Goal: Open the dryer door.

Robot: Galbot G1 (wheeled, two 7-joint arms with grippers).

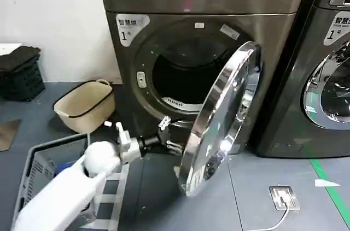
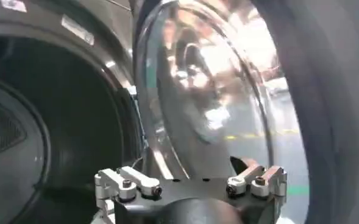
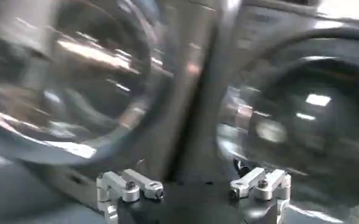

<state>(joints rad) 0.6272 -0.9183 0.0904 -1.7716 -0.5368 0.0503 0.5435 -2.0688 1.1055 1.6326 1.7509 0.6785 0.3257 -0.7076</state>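
The dryer door (image 1: 219, 122), a round porthole with a wide chrome rim, stands swung out about halfway from the dark grey-brown dryer (image 1: 164, 1), and the dark drum opening (image 1: 186, 78) is exposed. My left gripper (image 1: 169, 134) is open at the end of the white arm, low in front of the opening, just beside the door's lower inner edge. In the left wrist view the door (image 2: 209, 91) rises close ahead of the left gripper (image 2: 191, 175), with the drum (image 2: 57, 122) to one side. My right gripper (image 3: 191, 178) is open with nothing in it, facing blurred chrome-ringed metal.
A beige basket (image 1: 85, 105) and a grey slatted crate (image 1: 49, 160) sit on the floor to the left, with a black basket (image 1: 21, 72) by the wall. The neighbouring machine (image 1: 322, 78) stands on the right. A floor socket with a cable (image 1: 284, 197) lies near the green tape (image 1: 328, 182).
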